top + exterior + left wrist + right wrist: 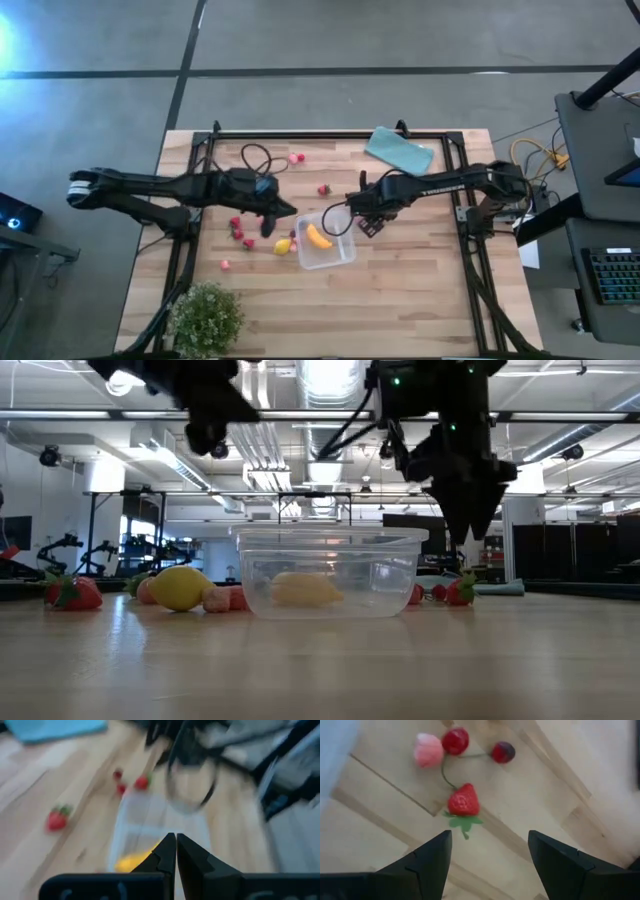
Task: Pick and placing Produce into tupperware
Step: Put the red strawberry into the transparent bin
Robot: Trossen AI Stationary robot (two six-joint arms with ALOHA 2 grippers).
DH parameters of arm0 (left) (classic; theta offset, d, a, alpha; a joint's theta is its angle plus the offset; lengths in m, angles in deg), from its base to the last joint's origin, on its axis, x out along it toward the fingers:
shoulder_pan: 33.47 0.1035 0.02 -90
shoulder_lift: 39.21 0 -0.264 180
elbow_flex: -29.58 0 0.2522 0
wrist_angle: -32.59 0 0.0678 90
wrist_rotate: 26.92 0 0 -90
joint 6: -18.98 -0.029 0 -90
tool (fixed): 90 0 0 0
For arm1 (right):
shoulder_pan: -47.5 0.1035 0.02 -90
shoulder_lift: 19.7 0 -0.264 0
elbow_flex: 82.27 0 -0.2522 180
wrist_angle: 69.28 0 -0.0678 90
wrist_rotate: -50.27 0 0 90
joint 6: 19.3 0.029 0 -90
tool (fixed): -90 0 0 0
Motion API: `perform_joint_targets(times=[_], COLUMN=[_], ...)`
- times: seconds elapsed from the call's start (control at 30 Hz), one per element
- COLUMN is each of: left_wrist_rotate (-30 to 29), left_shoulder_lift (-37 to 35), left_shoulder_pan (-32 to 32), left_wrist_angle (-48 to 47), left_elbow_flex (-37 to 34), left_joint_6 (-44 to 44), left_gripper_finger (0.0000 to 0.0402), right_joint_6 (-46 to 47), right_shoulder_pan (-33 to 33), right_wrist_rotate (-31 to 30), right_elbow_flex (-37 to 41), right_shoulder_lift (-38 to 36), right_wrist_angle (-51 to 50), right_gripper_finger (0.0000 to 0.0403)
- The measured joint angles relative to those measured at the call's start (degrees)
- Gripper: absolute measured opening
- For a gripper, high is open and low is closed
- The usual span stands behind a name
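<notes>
The right claw point(490, 857) hangs spread wide and empty above the tabletop point(400, 300), just past the tupperware point(326, 245). A strawberry point(463, 800) lies ahead of its fingers, with a pair of cherries point(480, 747) and a pink piece point(428, 750) close behind it. The cherries' stem runs right up to the strawberry, so a descent that lands slightly off could pinch the stem instead, or nudge the berry away across the smooth wood.

The left claw point(175, 852) is pressed together and holds nothing, hovering at the tupperware's other side. With both arms crowding the box, a careless sweep could knock it or make the arms collide.

The high and low views both show the banana point(318, 237) lying inside the tupperware and the lemon point(283, 246) outside it. The low view alone shows both claws clear of the surface.
</notes>
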Motion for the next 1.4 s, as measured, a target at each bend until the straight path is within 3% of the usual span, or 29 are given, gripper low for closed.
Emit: perform_joint_targets(times=[0.13,0.37,0.8,1.4], left_wrist_rotate=[6.35,5.79,5.76,5.77], left_shoulder_lift=[0.67,-4.73,-13.80,-13.20], left_shoulder_pan=[0.01,0.04,0.02,0.02], left_wrist_angle=[-2.75,-14.58,-15.21,-16.64], left_elbow_flex=[5.84,11.01,11.06,10.98], left_joint_6=[-7.67,-11.52,-11.92,-12.67], left_gripper_finger=[0.0000,0.0000,0.0000,0.0000], right_joint_6=[0.03,1.71,1.75,-0.67], right_shoulder_pan=[-0.09,-0.46,-3.21,-3.37], right_wrist_rotate=[3.42,4.23,3.58,4.71], right_elbow_flex=[4.24,8.19,14.75,12.39], right_shoulder_lift=[-0.04,-0.09,-0.02,2.60], right_wrist_angle=[5.53,13.72,23.93,22.46], right_gripper_finger=[0.0254,0.0251,0.0242,0.0155])
